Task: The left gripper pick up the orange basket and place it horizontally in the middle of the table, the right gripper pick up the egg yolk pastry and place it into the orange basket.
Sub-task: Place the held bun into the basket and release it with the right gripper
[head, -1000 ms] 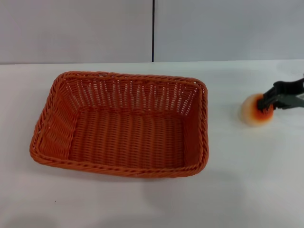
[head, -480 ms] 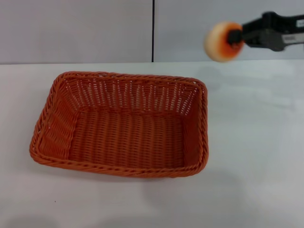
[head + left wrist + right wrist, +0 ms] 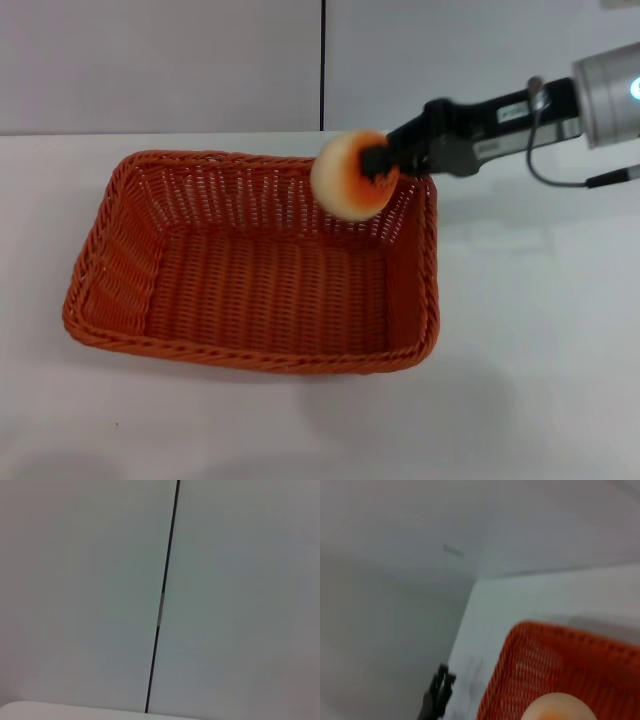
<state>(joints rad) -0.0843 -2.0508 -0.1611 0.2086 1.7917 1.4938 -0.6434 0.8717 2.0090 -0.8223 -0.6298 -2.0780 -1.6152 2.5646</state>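
Over the orange basket (image 3: 255,265), the right gripper (image 3: 378,163) was clamped on the egg yolk pastry (image 3: 350,176). A moment before, it was high by the wall; now only the drop remained.

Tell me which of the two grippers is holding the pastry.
The right gripper, reaching in from the right, is shut on the egg yolk pastry above the orange basket. The left gripper holds nothing, parked off to the side.
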